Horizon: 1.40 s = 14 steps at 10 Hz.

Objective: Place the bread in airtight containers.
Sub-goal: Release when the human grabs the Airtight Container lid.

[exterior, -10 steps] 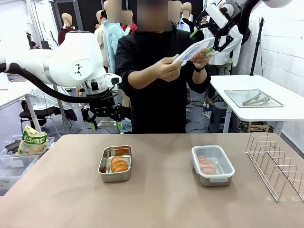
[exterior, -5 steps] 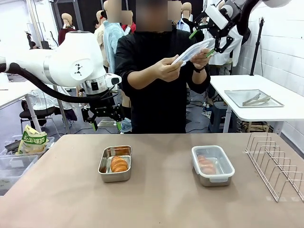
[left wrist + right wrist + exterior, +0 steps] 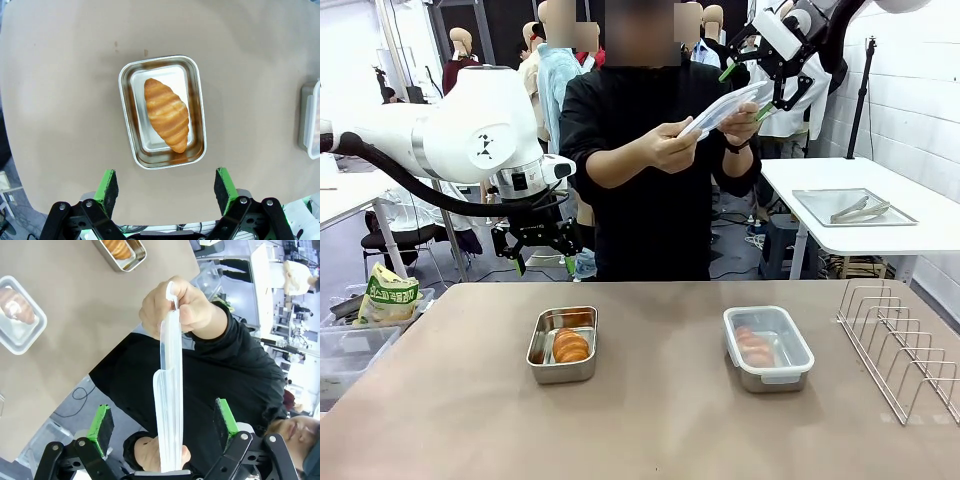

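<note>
The left arm was a bulky glossy white shell bearing a round dark emblem, with a black cable looping beneath it. Its hand was black, with bright green pads and round screw heads at the linkage pivots. The right hand matched it, black with green pads. The person wore a black long-sleeved top and a dark wristband.

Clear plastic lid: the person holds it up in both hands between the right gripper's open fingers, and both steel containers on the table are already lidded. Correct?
Not quite. The front view shows only one lidded: the small rectangular steel container on the robot's right. The left steel container is open, a golden-brown ridged roll bare inside. The clear plastic lid is indeed in the person's hands, between the open right gripper fingers.
</note>
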{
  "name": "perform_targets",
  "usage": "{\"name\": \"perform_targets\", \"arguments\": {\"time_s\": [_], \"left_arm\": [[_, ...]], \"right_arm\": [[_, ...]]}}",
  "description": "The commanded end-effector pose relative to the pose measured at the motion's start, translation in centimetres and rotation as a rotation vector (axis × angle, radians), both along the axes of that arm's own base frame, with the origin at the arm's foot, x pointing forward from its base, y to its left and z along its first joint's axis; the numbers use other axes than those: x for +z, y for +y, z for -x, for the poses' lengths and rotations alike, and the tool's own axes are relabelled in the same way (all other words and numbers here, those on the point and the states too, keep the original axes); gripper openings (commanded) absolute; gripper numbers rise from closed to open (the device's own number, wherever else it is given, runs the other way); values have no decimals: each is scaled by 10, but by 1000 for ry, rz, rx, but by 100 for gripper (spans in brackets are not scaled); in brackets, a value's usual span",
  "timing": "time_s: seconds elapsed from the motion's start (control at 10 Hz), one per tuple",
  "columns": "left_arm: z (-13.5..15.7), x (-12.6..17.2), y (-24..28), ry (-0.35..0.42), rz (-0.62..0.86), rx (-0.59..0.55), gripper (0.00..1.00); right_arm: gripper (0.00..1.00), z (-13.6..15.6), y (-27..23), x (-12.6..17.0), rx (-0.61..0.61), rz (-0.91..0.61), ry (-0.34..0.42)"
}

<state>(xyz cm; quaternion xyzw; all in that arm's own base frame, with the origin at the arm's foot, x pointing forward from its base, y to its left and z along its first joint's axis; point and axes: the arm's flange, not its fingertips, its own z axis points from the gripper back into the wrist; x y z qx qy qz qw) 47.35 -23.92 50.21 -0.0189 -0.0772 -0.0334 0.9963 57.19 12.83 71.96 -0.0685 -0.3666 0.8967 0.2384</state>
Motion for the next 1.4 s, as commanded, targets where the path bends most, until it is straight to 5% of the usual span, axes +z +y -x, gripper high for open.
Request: {"name": "perform_targets", "arguments": {"time_s": [0.0, 1.3], "left_arm": [[1, 2, 1, -7, -12, 5, 100], [1, 2, 1, -7, -12, 5, 100]], "right_arm": [[100, 1, 0, -2, -6, -16, -7], [100, 1, 0, -2, -6, -16, -7]]}}
